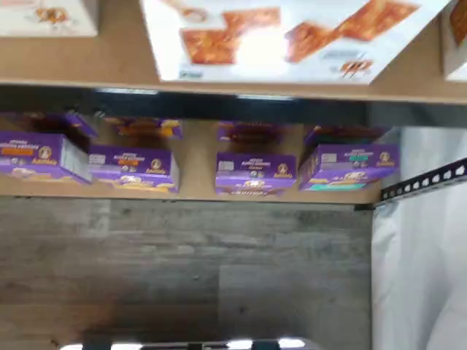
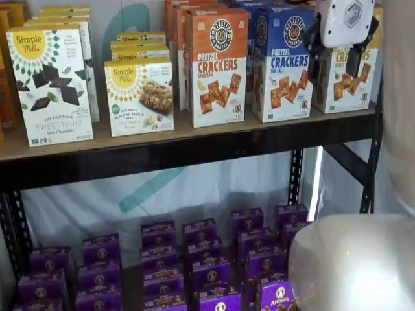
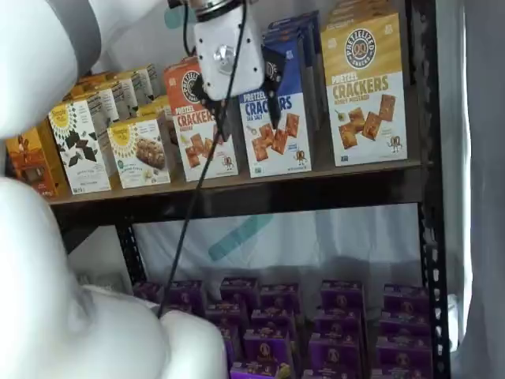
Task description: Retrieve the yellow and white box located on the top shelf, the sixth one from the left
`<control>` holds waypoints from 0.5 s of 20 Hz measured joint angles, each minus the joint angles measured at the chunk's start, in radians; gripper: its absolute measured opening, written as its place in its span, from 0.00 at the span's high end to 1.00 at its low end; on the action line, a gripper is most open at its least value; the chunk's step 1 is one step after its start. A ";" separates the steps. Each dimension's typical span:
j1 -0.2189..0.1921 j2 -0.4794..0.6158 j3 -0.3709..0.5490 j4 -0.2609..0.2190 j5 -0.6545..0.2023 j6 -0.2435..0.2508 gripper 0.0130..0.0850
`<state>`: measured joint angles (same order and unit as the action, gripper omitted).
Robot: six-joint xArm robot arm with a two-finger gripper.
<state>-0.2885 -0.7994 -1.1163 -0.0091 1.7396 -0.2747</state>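
The yellow and white box point(image 2: 347, 81) point(image 3: 364, 91) stands upright at the right end of the top shelf point(image 2: 194, 137) point(image 3: 237, 183), next to a blue-and-white cracker box point(image 2: 280, 68). My gripper point(image 2: 336, 61) point(image 3: 245, 110) hovers in front of the shelf at box height. It is open, with a clear gap between its black fingers point(image 3: 272, 93) and nothing in them. In a shelf view it overlaps the yellow box's front. The wrist view shows the blue-and-white box's lower part with crackers point(image 1: 277, 36) on the tan board point(image 1: 109, 65).
Orange-and-white cracker boxes point(image 2: 217, 65) and white Simple Mills boxes point(image 2: 50, 84) fill the rest of the top shelf. Several purple boxes point(image 2: 194, 259) point(image 1: 255, 171) sit on the shelf below. A black upright point(image 3: 430, 197) borders the right side. The arm's cable point(image 3: 201, 181) hangs down.
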 joint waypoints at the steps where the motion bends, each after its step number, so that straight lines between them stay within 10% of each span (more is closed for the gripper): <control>1: -0.020 0.010 -0.002 0.002 -0.012 -0.019 0.00; 10: -0.176 0.105 -0.026 0.046 -0.117 -0.166 0.00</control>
<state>-0.4642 -0.6946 -1.1423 0.0372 1.6226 -0.4405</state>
